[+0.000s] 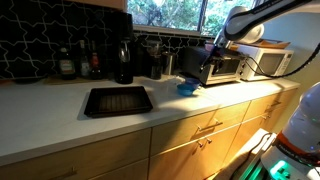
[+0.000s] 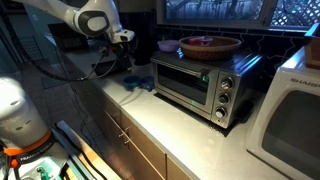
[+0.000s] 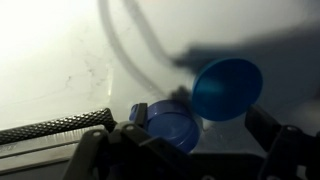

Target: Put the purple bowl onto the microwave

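Observation:
In the wrist view the small bluish-purple bowl point(image 3: 170, 124) sits on the pale counter, touching the flatter bright blue dish point(image 3: 228, 88) beside it. My gripper point(image 3: 202, 128) is open and empty above them, with one fingertip by the bowl's rim and the other past the dish. In both exterior views the gripper point(image 1: 213, 55) point(image 2: 125, 42) hangs above the blue items point(image 1: 187, 88) point(image 2: 138, 83), next to the silver oven point(image 1: 226, 68) point(image 2: 195, 82) with its dark glass door.
A brown bowl point(image 2: 210, 45) lies on top of the silver oven. A white microwave point(image 1: 272, 60) point(image 2: 292, 112) stands beyond it. A black tray point(image 1: 117, 100) lies on the counter, bottles point(image 1: 92, 62) stand along the back wall, and a black mesh edge point(image 3: 55, 125) shows nearby.

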### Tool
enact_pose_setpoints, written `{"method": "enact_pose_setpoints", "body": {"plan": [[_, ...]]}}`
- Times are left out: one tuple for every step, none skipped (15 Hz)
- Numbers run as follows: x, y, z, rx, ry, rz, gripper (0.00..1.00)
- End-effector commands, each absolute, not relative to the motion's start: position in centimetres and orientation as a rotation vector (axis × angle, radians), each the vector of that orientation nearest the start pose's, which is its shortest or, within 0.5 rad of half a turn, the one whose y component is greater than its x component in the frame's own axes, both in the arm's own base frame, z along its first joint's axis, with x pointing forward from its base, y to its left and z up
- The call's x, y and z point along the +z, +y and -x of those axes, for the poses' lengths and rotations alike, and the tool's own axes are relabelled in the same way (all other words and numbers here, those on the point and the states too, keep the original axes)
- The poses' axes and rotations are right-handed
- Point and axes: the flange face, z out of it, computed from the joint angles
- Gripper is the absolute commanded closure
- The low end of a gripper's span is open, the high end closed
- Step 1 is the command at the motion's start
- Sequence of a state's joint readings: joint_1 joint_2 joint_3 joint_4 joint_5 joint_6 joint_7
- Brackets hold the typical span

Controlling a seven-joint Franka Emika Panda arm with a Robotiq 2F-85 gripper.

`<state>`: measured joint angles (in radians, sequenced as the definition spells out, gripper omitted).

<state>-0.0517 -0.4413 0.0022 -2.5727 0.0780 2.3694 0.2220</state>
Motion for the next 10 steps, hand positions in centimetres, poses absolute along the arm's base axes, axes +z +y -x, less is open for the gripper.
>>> {"method": "enact_pose_setpoints", "body": {"plan": [[43.4, -2.9, -42.4, -0.327, 0.566, 2.987, 0.0], [43.2, -3.3, -42.7, -0.315, 0.606, 2.976, 0.0], [42.8, -3.7, -43.1, -0.308, 0.638, 2.965, 0.0], [42.4, -3.8, -43.4, -0.284, 0.674, 2.946, 0.0], [41.8, -3.9, -43.7, -0.244, 0.738, 2.929, 0.0], [41.3, -3.9, -44.0, -0.209, 0.801, 2.912, 0.0], [40.6, -3.9, -44.3, -0.189, 0.857, 2.897, 0.0], [40.1, -3.9, -44.5, -0.164, 0.908, 2.878, 0.0], [39.5, -4.0, -44.7, -0.165, 0.967, 2.852, 0.0], [39.2, -4.1, -44.9, -0.168, 1.009, 2.826, 0.0]]}}
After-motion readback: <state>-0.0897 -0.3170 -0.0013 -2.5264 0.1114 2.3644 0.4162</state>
